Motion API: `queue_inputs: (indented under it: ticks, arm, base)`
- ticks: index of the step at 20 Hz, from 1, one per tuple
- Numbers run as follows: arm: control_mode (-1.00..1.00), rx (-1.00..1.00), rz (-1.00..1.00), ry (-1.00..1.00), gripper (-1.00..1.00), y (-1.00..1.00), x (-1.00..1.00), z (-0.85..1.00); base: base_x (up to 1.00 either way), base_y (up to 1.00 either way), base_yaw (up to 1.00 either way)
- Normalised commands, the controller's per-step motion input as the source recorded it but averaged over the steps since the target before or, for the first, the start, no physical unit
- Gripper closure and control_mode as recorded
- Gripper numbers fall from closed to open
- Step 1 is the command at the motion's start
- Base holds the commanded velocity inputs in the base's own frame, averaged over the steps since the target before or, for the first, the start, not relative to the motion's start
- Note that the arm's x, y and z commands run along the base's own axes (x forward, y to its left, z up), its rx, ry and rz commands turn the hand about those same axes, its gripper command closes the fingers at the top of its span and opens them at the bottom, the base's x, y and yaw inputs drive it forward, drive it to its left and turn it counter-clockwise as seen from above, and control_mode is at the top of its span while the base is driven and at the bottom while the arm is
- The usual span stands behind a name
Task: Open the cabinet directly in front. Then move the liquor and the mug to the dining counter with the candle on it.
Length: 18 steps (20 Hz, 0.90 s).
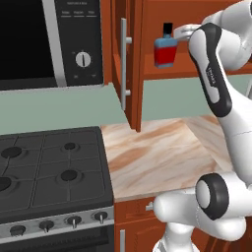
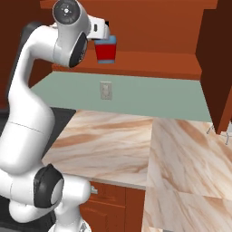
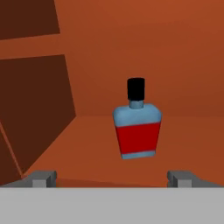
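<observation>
Kitchen setting noted: a marble worktop [image 1: 157, 157] adjoins a black stove [image 1: 49, 182], with a microwave [image 1: 49, 39] mounted above the stove and a pale green wall behind. Over the worktop the cabinet [image 1: 162, 74] is found with both doors swung outward, one door edge with its long silver handle [image 1: 123, 64] seen in the left base view, the other door [image 2: 219, 63] at the right of the right base view. The opening step is therefore judged complete.

On the cabinet shelf the liquor [image 3: 137, 124] is observed standing upright, blue above, red below, black cap on top. It is also seen in the left base view [image 1: 165, 48], just beside the arm's wrist. The mug cannot be made out in these views.

The gripper [image 3: 112, 178] is raised to shelf height and aimed into the cabinet. Its fingers are spread fully apart and nothing is held between them; in the hand view the bottle sits ahead of the fingertips [image 3: 43, 178], slightly right of centre, apart from both.

The step in hand is judged to be the approach for the bottle pick. The next move would call for a straight advance until the bottle body lies between the fingers, with a small correction toward the bottle's side, then closure on the body below the neck. Care is advised against nudging the bottle over, and against the shelf edge.
</observation>
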Motion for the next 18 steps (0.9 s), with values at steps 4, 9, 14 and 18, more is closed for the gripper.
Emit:
queue_inputs:
  ticks: [4,9,14,18]
  arm:
    - [-1.00,0.00,0.00,0.00,-1.00,0.00,0.28,-0.05]
    - [-1.00,0.00,0.00,0.00,-1.00,0.00,0.31,-0.05]
    - [-1.00,0.00,0.00,0.00,-1.00,0.00,0.30,-0.09]
    - [-1.00,0.00,0.00,0.00,-1.00,0.00,0.30,-0.02]
  base:
    - [0.00,0.00,0.00]
    - [0.00,0.00,0.00]
    - [0.00,0.00,0.00]
    - [0.00,0.00,0.00]
